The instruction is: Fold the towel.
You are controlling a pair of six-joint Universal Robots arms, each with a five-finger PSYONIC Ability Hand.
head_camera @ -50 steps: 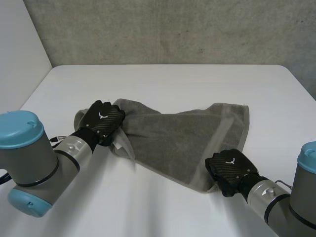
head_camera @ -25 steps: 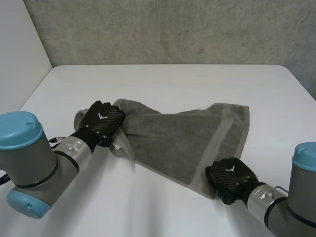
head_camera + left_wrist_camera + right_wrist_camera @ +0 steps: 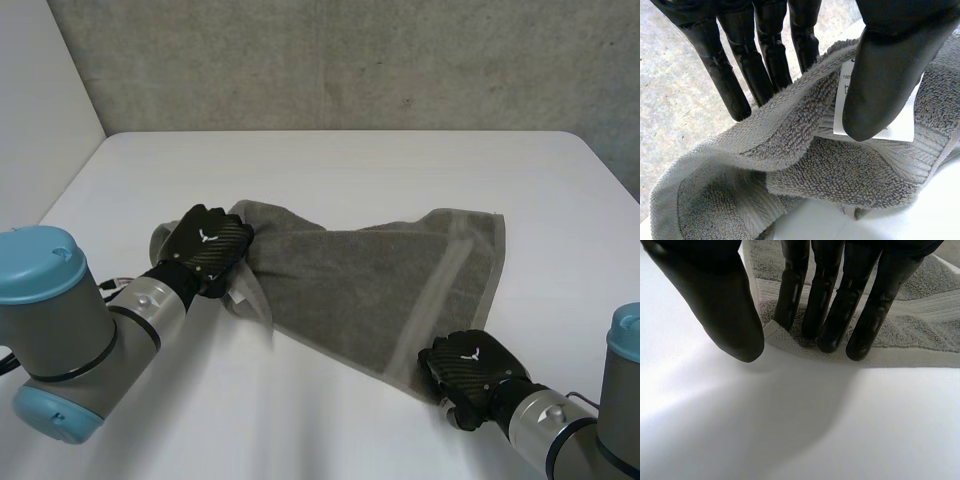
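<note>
The towel [image 3: 370, 280] lies across the middle of the table [image 3: 350, 160], flat over its right half and bunched at its left end. The left hand [image 3: 205, 248] holds that bunched end. In the left wrist view its thumb [image 3: 880, 75] presses a white label [image 3: 902, 128] and the folded hem against the fingers [image 3: 765, 60] behind the cloth, so this hand is pinching the towel. The right hand [image 3: 465, 365] sits at the near right corner. In the right wrist view its straight fingers [image 3: 832, 305] rest on the hem just inside the corner, and the thumb [image 3: 725, 310] stands apart from them over bare table beside the cloth edge. This hand is spread and holds nothing.

The step in hand appears to be securing the near right corner so that both ends can be lifted for a fold.
- Slide the right thumb under the corner tip while the fingers pin the hem, then close to a pinch.
- Make sure the left pinch takes in the hem, not the label alone.
- Raise both ends together with the cloth taut between them.

In the head view the left hand covers the corner it holds. How many layers lie in that pinch cannot be told. Whether the right fingers press down or merely touch cannot be told. The thumb cuts off the label's print.
</note>
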